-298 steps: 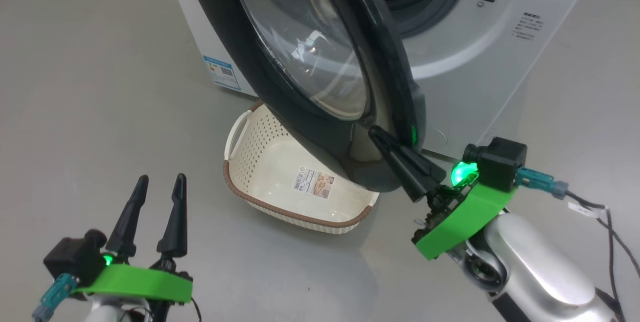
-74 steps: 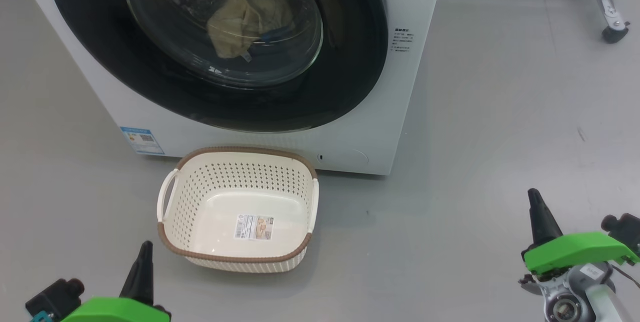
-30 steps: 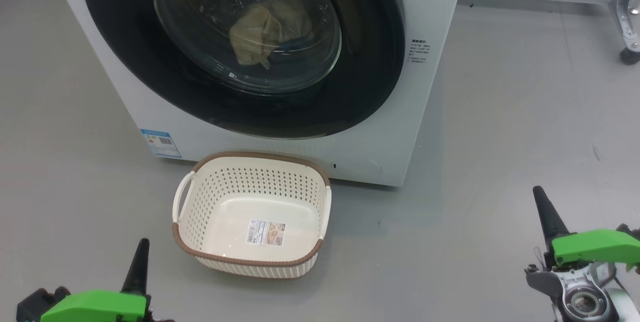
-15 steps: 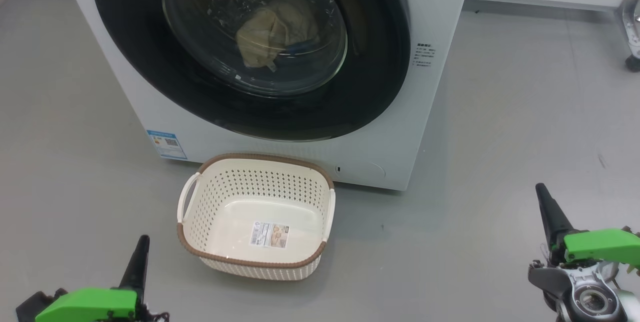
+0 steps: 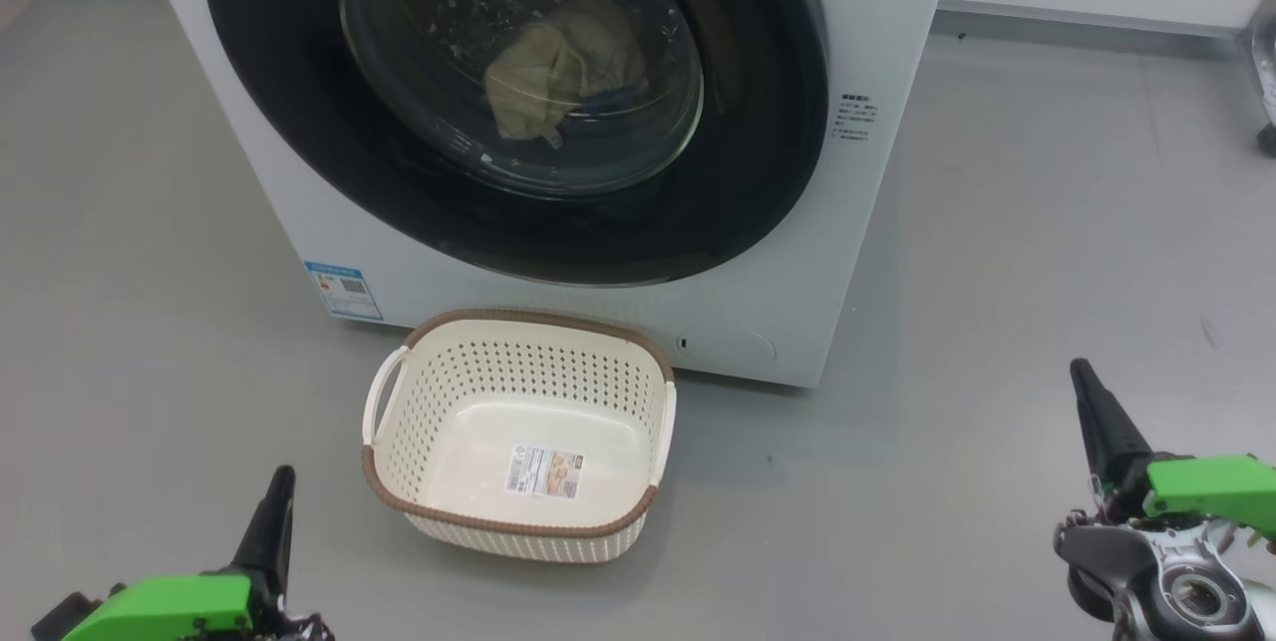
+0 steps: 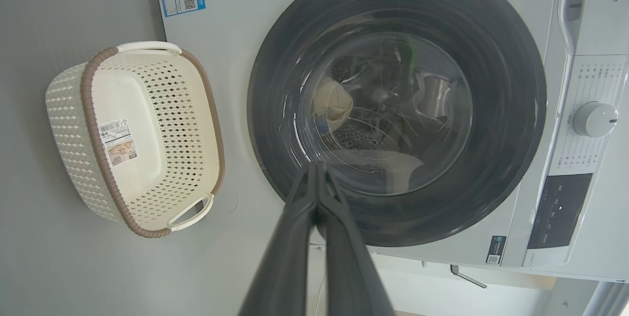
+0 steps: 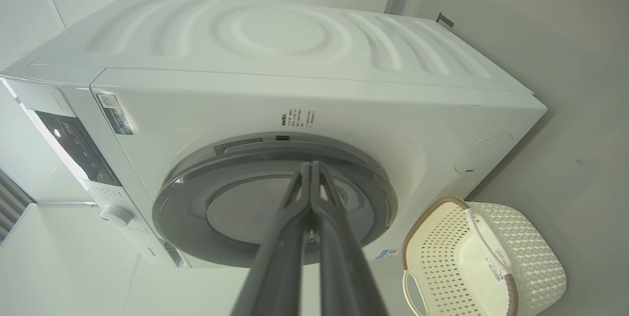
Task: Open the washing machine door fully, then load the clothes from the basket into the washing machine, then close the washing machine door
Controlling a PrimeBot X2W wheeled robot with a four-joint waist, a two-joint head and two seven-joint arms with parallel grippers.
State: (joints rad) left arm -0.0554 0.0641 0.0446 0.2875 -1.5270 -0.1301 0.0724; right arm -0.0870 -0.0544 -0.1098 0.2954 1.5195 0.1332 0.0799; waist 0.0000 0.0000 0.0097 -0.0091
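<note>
Clothes (image 5: 558, 73) are seen behind the closed door (image 5: 758, 172), upper centre. The left claw (image 5: 282, 481) and right claw (image 5: 1082, 374) are pressed together, empty.

Our right gripper (image 7: 311, 164) rises from the bottom edge, its two dark fingers (image 7: 287, 237) pressed together, with nothing between them. Beyond our fingertips lies the washing machine door (image 7: 196, 208), shut flat against the front of the white washing machine (image 7: 295, 45), which lies turned on its side from where we look. Left of our fingers we see the dark control panel (image 7: 73, 144) and a white dial (image 7: 117, 215). Right of our fingers, well apart from them, the basket (image 7: 530, 252) sits on the grey floor (image 7: 565, 60) just beside the machine, a label (image 7: 493, 267) on its bare bottom. Above it we see a round cover (image 7: 483, 153).
</note>
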